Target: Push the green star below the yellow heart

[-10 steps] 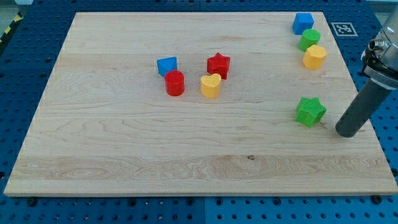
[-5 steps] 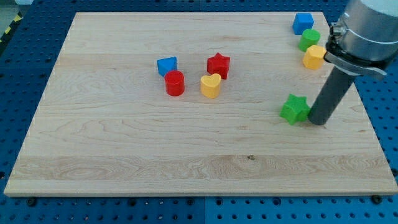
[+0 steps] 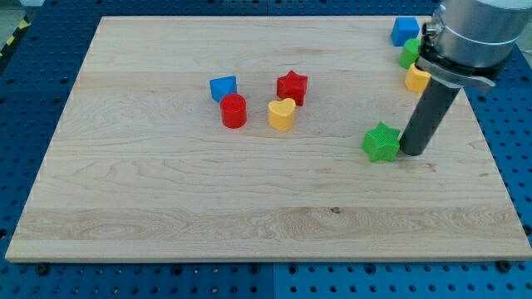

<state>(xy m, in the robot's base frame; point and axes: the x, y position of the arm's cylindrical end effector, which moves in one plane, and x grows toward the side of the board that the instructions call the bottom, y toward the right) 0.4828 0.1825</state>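
The green star (image 3: 381, 142) lies on the wooden board (image 3: 166, 199), right of centre. My tip (image 3: 413, 152) touches the star's right side. The yellow heart (image 3: 282, 115) lies to the star's upper left, near the board's middle, well apart from it. The rod rises from the tip toward the view's upper right.
A red star (image 3: 292, 86) sits just above the yellow heart. A red cylinder (image 3: 234, 110) and a blue block (image 3: 223, 87) lie to its left. At the top right corner a blue block (image 3: 404, 31) is in full view, and a green block (image 3: 407, 53) and a yellow block (image 3: 415, 79) are partly hidden by the arm.
My tip has swept left from the board's right edge into the green star. The star has slid left and a little up. The other blocks have not moved.
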